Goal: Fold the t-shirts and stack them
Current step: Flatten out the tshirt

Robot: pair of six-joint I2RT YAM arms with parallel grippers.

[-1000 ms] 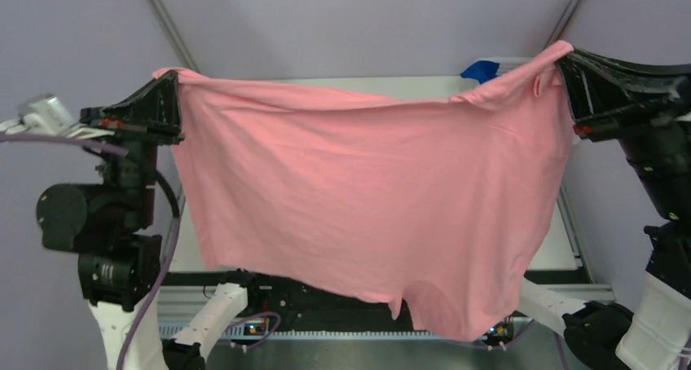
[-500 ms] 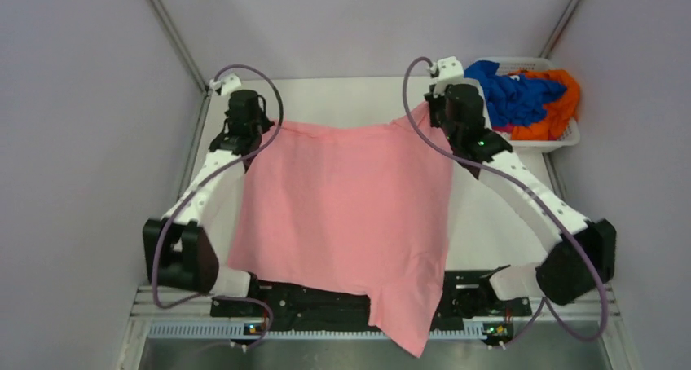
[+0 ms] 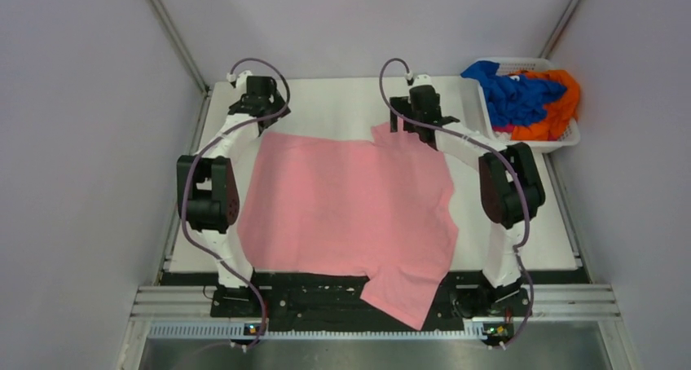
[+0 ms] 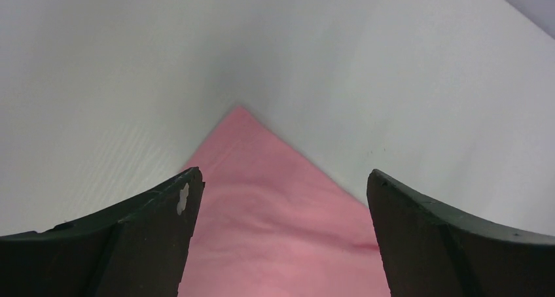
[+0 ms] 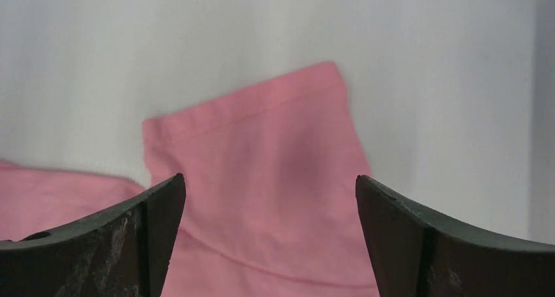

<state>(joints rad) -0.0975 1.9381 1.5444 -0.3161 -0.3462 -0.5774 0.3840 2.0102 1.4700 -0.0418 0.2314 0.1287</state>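
- On the table (image 3: pixel 326 101), the light pink t-shirt (image 3: pixel 350 207) is lying spread flat, one sleeve (image 3: pixel 399 298) hanging over the near edge.
- Over its far-left corner, the left gripper (image 4: pixel 281 179) is gaping wide and holding nothing, that corner pointing away between its fingers.
- Likewise the right gripper (image 5: pixel 268 182) is standing wide and empty above a hemmed flap (image 5: pixel 262 153), seemingly the other sleeve.
- By those sleeves, its length is probably running left to right, each arm sitting nearest its own far corner.
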